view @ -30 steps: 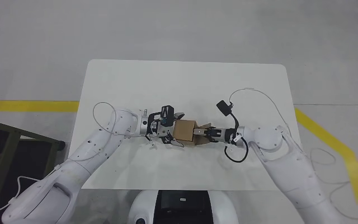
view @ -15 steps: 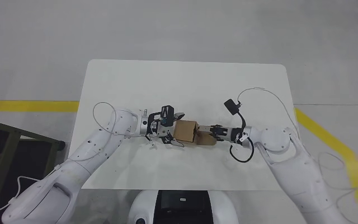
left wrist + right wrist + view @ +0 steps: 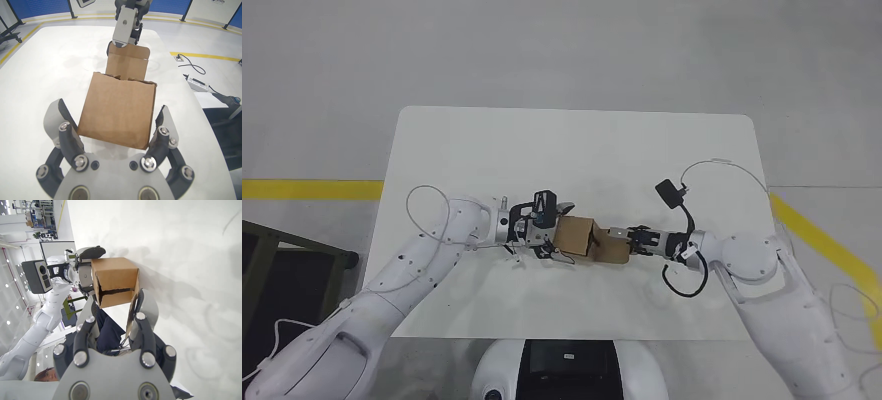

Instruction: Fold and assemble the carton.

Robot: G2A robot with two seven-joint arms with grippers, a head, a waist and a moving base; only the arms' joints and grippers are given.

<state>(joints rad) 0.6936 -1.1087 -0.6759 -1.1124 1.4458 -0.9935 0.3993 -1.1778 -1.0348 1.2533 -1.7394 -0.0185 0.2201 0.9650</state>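
One big white worktop (image 3: 642, 150) lies under it all. Well above it, about in the middle, is a brown carton (image 3: 572, 236) between the two arms. The carton is plain cardboard, shaped like a little box, with smooth sides and rough, torn-looking edges at one end. That end faces the right arm. Two small flaps (image 3: 115, 294) are folded in across it, and a dark, jagged gap runs between them, so you can peek a little way inside, where it is too dark to tell what is in it. One long flap (image 3: 126, 62) sticks straight out from the same end, flat and high over the worktop.

The left end effector (image 3: 112, 106) is open around the other end of the carton, one finger on each side. The right end effector (image 3: 118, 306) is released, its fingers spread well apart. The long flap stands between them and touches just one finger (image 3: 146, 311).
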